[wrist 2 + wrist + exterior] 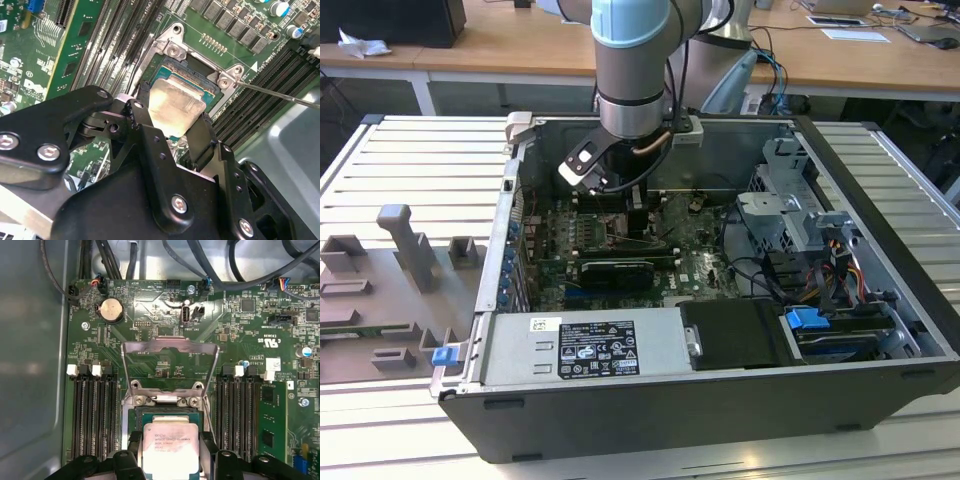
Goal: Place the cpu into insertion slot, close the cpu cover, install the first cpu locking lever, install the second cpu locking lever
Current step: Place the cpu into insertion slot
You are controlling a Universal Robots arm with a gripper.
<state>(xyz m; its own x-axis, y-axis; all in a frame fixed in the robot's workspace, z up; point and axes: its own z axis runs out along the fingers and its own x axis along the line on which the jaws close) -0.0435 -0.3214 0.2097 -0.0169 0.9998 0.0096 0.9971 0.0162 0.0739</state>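
While the cpu cover (pixel 170 343) stands flipped open, the gripper (pixel 170 125) pinches the cpu (pixel 175 102) between its fingers by two edges. It hangs low over the insertion slot (pixel 167 413).

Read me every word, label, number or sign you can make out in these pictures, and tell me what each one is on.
cpu: several lines of small print on its metal top, too small to read.
green circuit board: white lettering in many spots, too small to read reliably.
black label on the silver box: white print and symbols, too blurred to read.
Nothing can be quoted with confidence.
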